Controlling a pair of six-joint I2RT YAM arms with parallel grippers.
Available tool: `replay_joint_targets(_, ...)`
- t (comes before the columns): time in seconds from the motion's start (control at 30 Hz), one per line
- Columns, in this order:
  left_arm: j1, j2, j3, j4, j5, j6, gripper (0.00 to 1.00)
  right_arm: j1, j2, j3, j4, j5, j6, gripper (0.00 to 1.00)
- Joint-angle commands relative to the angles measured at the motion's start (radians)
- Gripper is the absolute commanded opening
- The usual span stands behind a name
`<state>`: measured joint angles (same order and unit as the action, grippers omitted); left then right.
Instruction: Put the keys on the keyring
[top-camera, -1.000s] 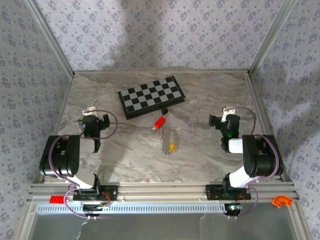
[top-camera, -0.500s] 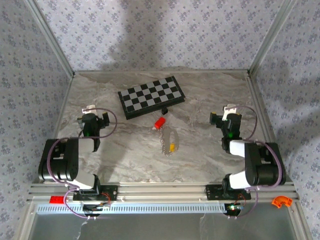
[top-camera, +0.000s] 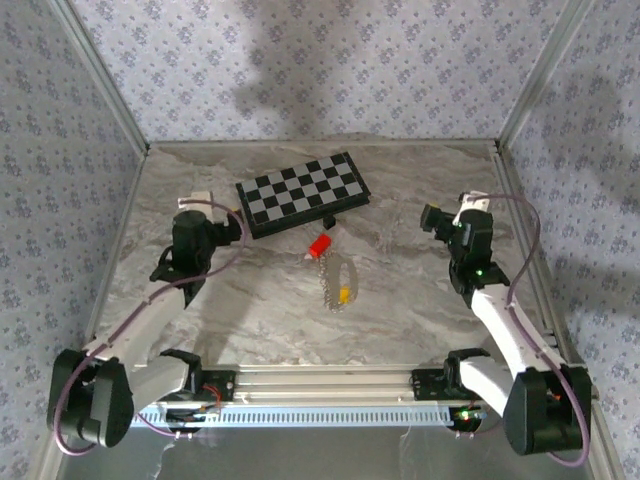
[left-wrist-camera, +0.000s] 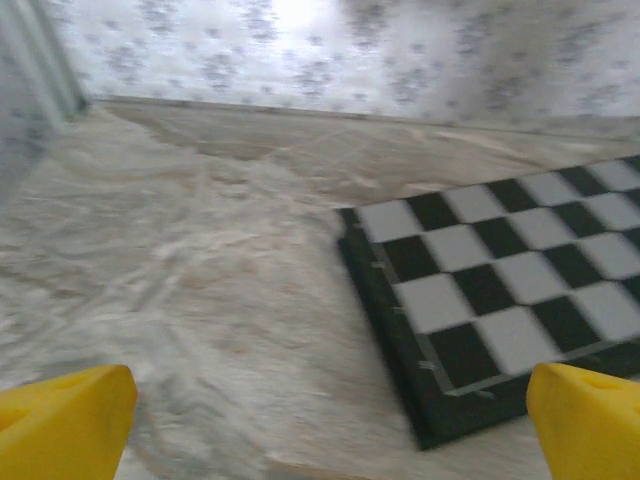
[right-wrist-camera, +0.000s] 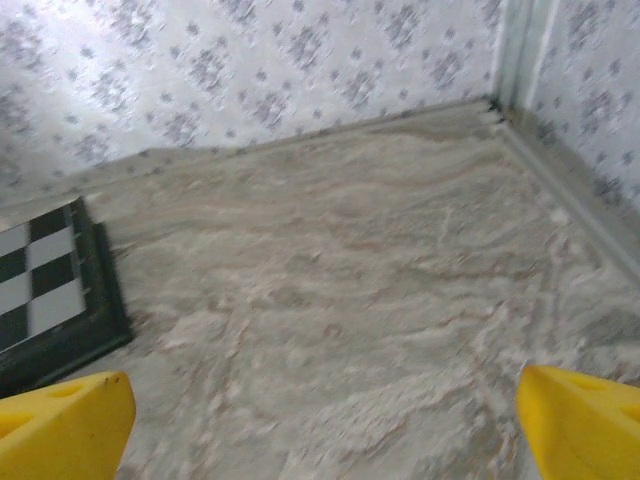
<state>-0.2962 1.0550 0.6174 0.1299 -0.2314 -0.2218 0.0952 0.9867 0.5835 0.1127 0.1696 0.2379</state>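
The keyring, a thin silvery chain loop, lies on the marble table near its middle. A key with a yellow head rests inside the loop's lower end. Other keys are too small to make out. My left gripper hovers at the table's left, open, its yellow fingertips wide apart over bare marble. My right gripper hovers at the right, also open and holding nothing. Both grippers are well apart from the keyring.
A black-and-white chessboard lies behind the keyring; its corner is just ahead of the left gripper and its edge appears in the right wrist view. A small red piece sits between chessboard and keyring. Patterned walls enclose the table.
Both arms have unfolded from a tucked pose and stretched forward. The left gripper has moved right toward the chessboard's corner; the right gripper has shifted slightly back and right. Both stayed open.
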Motion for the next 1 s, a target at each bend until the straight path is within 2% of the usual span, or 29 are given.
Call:
replay_joint_targets(0.0,-0.058,-0.007,0.064,-0.246,0.203,-0.109,1.00,0.015,-0.022,0.037,-0.278,-0.146,0.097,0.99)
replay_joint_targets(0.07,-0.102,0.005,0.072,-0.271,0.337,-0.136,1.00,0.027,-0.017,0.053,-0.346,-0.234,0.110,1.00)
replay_joint_targets(0.13,-0.150,0.032,0.080,-0.287,0.425,-0.165,1.00,0.052,-0.005,0.060,-0.399,-0.312,0.121,1.00)
replay_joint_targets(0.27,-0.280,0.093,0.086,-0.263,0.528,-0.197,1.00,0.171,0.023,0.059,-0.469,-0.413,0.155,1.00)
replay_joint_targets(0.4,-0.385,0.164,0.099,-0.202,0.585,-0.201,0.98,0.276,0.034,0.036,-0.495,-0.455,0.198,0.99)
replay_joint_targets(0.53,-0.395,0.207,0.071,-0.104,0.659,-0.259,0.89,0.336,0.037,-0.009,-0.479,-0.482,0.208,0.92)
replay_joint_targets(0.77,-0.500,0.324,0.115,-0.055,0.695,-0.263,0.73,0.345,-0.024,-0.124,-0.408,-0.561,0.278,0.73)
replay_joint_targets(0.97,-0.555,0.428,0.199,-0.076,0.689,-0.218,0.59,0.309,-0.149,-0.189,-0.449,-0.534,0.335,0.70)
